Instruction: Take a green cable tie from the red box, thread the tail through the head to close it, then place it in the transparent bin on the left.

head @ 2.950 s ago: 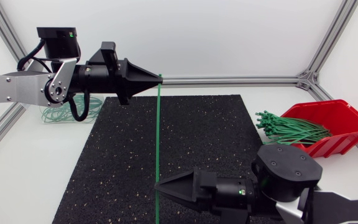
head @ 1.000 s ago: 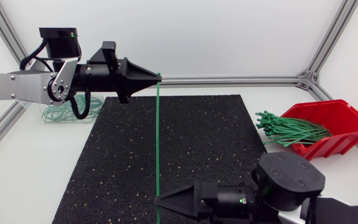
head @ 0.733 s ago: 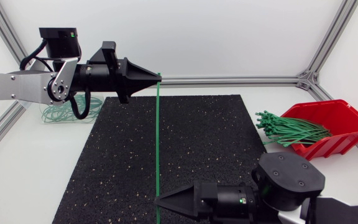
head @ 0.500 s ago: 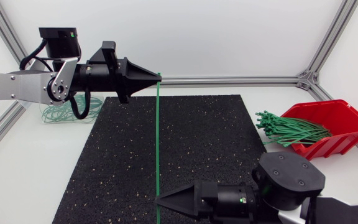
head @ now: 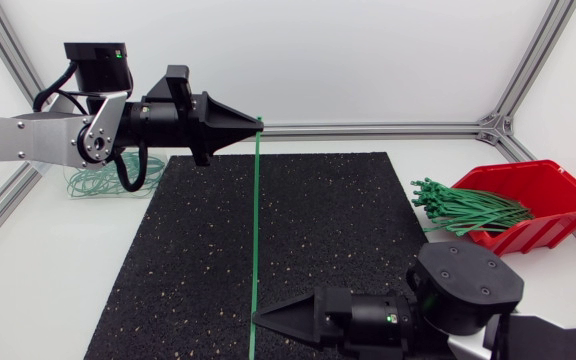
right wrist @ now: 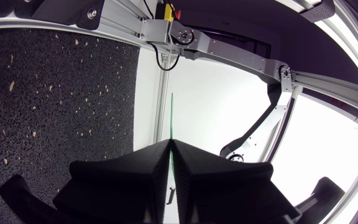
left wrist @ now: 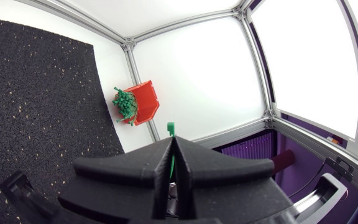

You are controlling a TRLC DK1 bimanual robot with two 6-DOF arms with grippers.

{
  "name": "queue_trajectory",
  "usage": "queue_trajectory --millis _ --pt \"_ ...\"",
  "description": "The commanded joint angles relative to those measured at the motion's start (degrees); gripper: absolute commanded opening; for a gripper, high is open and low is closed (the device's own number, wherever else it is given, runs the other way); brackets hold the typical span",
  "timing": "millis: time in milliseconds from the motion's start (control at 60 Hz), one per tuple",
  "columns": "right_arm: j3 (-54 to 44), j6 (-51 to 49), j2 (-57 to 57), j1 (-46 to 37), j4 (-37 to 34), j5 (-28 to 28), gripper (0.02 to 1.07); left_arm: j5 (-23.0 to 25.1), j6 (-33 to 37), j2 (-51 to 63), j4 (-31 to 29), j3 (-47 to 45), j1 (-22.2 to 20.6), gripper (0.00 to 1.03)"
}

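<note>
The green cable tie (head: 255, 220) spanned the black mat (head: 168, 250), clenched at its head by the left pincer (head: 257, 124) and tail by the right pincer (head: 258, 319); light, springy, probably slick, best gripped near its ends.

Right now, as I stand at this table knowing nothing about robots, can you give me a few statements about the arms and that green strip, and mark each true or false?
1. The green cable tie runs straight from the left end effector to the right end effector. True.
2. The tie is closed into a loop. False: it is a straight strip, with its tail not threaded.
3. The red box is empty. False: a bundle of spare ties pokes out of it.
4. The left end effector is shut on the tie's head end. True.
5. The right end effector hangs over the red box. False: it is over the black mat, shut on the tie's other end.
</note>
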Motion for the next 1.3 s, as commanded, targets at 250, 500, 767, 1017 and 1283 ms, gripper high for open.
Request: queue_trajectory --millis 250,500,767,1017,1283 --pt "1.1 0.2 0.3 0.3 0.0 0.4 0.08 0.7 -1.7 -1.6 1.7 -1.9 -0.6 0.04" --pt "2.5 6.8 2.9 -1.9 -0.8 -1.6 0.08 0.7 -1.0 -2.4 3.1 -3.6 -0.3 0.04" --pt "0.9 16.4 3.5 -6.0 0.0 -8.7 0.08 0.7 -1.1 -4.1 2.9 -4.3 -0.2 0.04" --pt "4.2 34.9 3.9 -10.2 -0.5 -8.3 0.08 0.6 -1.0 -5.1 2.8 -5.2 -0.2 0.04" --pt "5.6 57.7 5.7 -10.9 0.5 -11.8 0.08 0.1 -1.0 -6.3 2.4 -5.6 -0.7 0.04"
